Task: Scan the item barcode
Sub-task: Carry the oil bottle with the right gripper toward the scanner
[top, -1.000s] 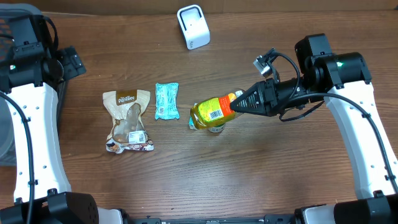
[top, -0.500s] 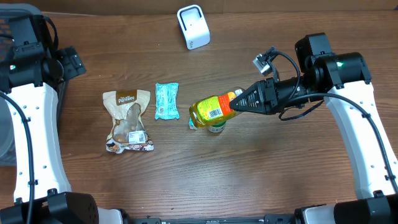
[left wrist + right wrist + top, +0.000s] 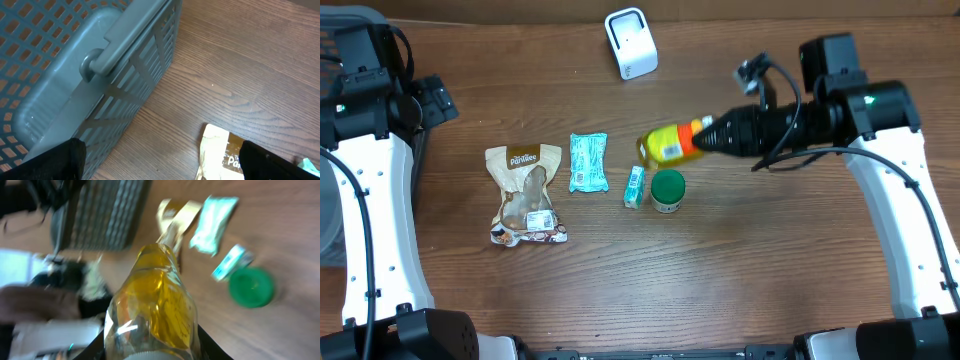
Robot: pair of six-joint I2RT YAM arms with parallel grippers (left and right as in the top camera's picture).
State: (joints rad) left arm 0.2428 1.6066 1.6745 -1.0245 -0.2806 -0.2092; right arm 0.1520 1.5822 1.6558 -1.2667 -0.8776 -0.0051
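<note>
Table: brown wood grain
Back edge: white scanner
Middle row: snack bag, teal packet, little box just beside a green-lidded tub
Far left: grey slotted basket

The bottle, right of centre in the overhead view, is clear yellow with an orange neck and a white label patch. Just below it, 1 tub has a dark green lid, and the small box is teal. The packet is pale teal. The pouch at left is tan and brown. The scanner at top is white, the table brown wood grain, the basket a grey-blue lattice.
</note>
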